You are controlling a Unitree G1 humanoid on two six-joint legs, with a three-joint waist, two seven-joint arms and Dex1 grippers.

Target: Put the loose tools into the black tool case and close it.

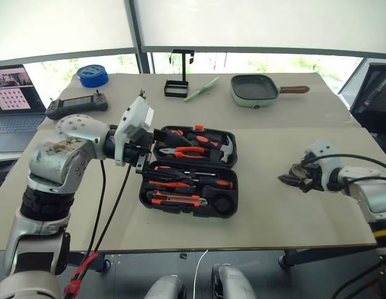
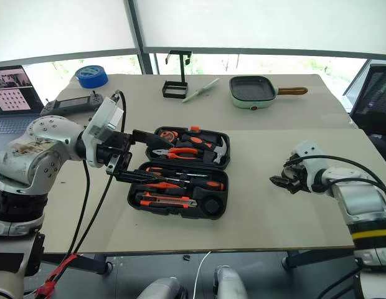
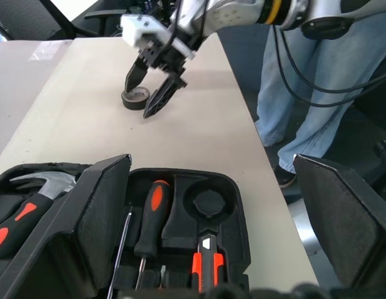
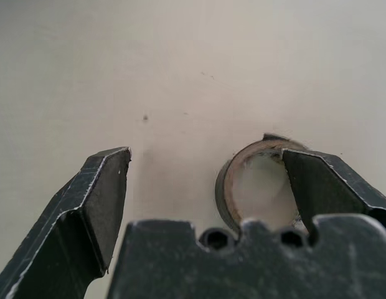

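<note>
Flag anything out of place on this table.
One stray: the small grey tape roll lies on the bare tabletop, well right of the open black tool case, under the open right end effector. Its round recess sits empty.

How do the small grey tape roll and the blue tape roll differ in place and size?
The small grey tape roll lies on the near table at the right claw; the blue tape roll lies on the far table near the laptop. The grey roll looks smaller and thinner than the blue one. Both lie flat.
</note>
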